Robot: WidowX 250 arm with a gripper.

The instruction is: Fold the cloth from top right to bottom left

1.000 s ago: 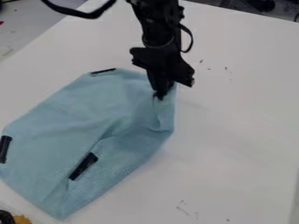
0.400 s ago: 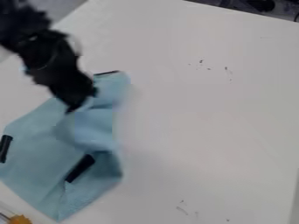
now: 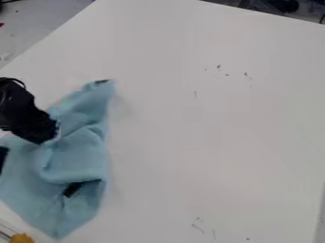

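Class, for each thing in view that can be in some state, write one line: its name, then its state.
Cloth: partly folded over, rumpled
Gripper: lowered to the cloth's left part
Lower black strip: partly covered by the fold
Left black strip: cut off by the view's edge
Table: flat, marked with small dark specks

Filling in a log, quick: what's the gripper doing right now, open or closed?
Gripper: closed, holding a gathered part of the blue cloth.

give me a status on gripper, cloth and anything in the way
Gripper at cloth's upper left. Cloth bunched, only partly folded. Possible snag: black strip at fold's lower edge.
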